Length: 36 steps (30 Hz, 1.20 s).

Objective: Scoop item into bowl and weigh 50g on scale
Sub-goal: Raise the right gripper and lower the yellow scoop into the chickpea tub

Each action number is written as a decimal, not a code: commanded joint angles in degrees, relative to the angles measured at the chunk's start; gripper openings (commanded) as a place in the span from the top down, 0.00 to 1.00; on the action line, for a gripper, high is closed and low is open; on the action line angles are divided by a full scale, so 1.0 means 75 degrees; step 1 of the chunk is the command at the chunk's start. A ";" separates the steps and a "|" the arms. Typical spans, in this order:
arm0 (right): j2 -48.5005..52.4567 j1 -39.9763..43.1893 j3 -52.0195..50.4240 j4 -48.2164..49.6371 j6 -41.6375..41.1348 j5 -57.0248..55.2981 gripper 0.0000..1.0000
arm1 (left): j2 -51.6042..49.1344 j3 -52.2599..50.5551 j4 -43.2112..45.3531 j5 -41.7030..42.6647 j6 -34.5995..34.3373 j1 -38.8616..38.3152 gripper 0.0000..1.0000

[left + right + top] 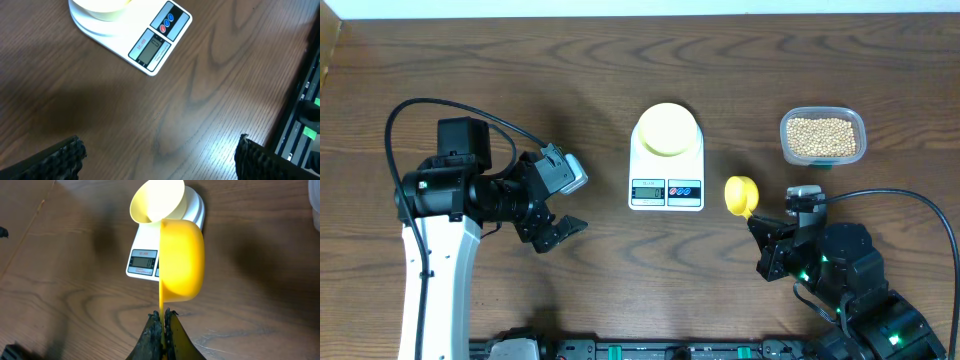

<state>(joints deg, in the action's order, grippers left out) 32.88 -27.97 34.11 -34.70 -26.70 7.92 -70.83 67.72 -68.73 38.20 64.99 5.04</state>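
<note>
Right of the scale (665, 185) at 3 o'clock: scoop (182, 260) in hand, beans (822, 137) not dug into yet

Right gripper (162, 319) is pinched tight on the scoop's thin handle, with the yellow cup turned on edge and looking empty from above. The beans sit in the clear tub (823, 110) at 2 o'clock from the scale, apart from the scoop. The pale bowl (667, 130) is parked on the scale's platform, and I can't see anything in it. Left gripper (160, 155) hangs over bare wood at 8 o'clock, fingers spread wide, holding nothing. My guess on handling: the beans are small, hard, round and light, so they'll roll and bounce. No point pinching them, just dig the scoop in and carry it level. The handle looks like thin rigid plastic, so the cup could twist in that grip.
</note>
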 commanded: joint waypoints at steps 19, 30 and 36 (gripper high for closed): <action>-0.0029 0.0023 0.0006 0.0020 0.0085 -0.0012 0.99 | 0.0035 -0.0073 -0.0052 -0.0073 0.0125 -0.0017 0.02; -0.0029 0.0023 0.0006 -0.0006 0.0087 -0.0041 0.99 | 0.0029 -0.0073 0.0090 -0.0239 0.0128 -0.0017 0.02; -0.0029 0.0023 0.0006 0.0017 0.0085 -0.0038 0.99 | 0.0029 -0.0073 0.0149 -0.0233 0.0128 -0.0017 0.02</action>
<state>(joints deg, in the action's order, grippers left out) 32.88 -27.97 34.11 -34.76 -26.70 7.92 -70.83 67.72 -67.81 36.91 64.99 5.04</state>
